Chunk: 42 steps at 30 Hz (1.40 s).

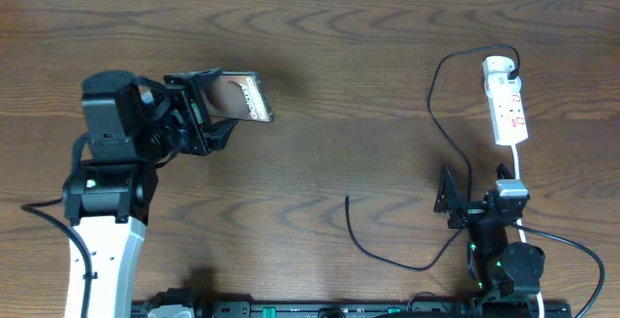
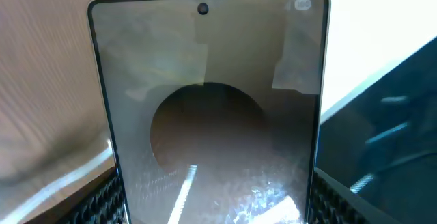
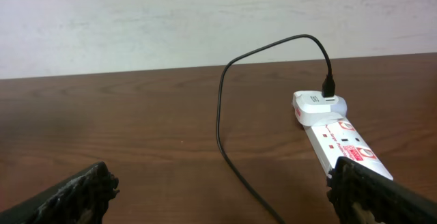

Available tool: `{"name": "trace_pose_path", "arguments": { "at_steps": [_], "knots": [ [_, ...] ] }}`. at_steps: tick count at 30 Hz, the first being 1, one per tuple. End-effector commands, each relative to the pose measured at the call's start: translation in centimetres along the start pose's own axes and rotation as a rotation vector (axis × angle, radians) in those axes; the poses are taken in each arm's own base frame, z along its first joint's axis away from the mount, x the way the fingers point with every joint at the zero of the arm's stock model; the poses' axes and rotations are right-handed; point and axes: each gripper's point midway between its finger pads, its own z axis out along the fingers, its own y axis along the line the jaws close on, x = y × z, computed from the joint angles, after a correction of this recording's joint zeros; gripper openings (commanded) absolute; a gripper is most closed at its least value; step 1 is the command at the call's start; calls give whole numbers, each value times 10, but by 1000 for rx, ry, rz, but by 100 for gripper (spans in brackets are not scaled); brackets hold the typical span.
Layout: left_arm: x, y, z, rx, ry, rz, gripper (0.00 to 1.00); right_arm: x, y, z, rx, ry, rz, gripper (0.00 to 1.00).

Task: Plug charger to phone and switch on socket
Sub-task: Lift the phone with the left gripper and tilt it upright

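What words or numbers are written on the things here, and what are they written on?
Nothing reads clearly.
White lettering on the phone: too small to read from overhead.
Red and grey print on the socket: too small and blurred.
Dark mark on the white plug block where the charger plugs in: unreadable.
Phone's glass side, left wrist view: no words, only a blurred pale patch in one corner.

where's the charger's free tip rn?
Overhead: the thin black charger cable's connector tip lies on the brown wooden table, bottom centre, left of the right arm's fingers.
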Motion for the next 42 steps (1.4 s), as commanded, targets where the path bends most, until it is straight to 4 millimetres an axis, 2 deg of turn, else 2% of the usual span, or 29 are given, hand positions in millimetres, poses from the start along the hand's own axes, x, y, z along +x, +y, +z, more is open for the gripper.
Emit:
{"name": "trace_pose_path", "arguments": {
  "at_steps": [1, 6, 13, 25, 28, 35, 38, 39, 42],
  "knots": [
    [35, -10, -16, -10, 189, -138, 7, 1, 2, 0, -9, 2, -6, 99],
    [50, -8, -27, -42, 321, -149, 7, 1, 2, 0, -9, 2, -6, 99],
    [63, -6, -36, -69, 417, -149, 7, 1, 2, 0, -9, 2, -6, 99],
    [62, -7, -36, -59, 415, -116, 7, 1, 2, 0, -9, 2, -6, 99],
    [48, -11, -30, -15, 327, -50, 7, 1, 2, 0, -9, 2, -6, 99],
    [2, -19, -16, 50, 80, 268, 7, 1, 2, 0, -9, 2, -6, 99],
    [-22, -4, -11, -20, -22, 267, 7, 1, 2, 0, -8, 2, -6, 99],
    [-40, 11, -9, -88, -99, 252, 7, 1, 2, 0, -9, 2, -6, 99],
    [-65, 31, -8, -188, -200, 248, 7, 1, 1, 0, -2, 2, -9, 99]
  ]
}}
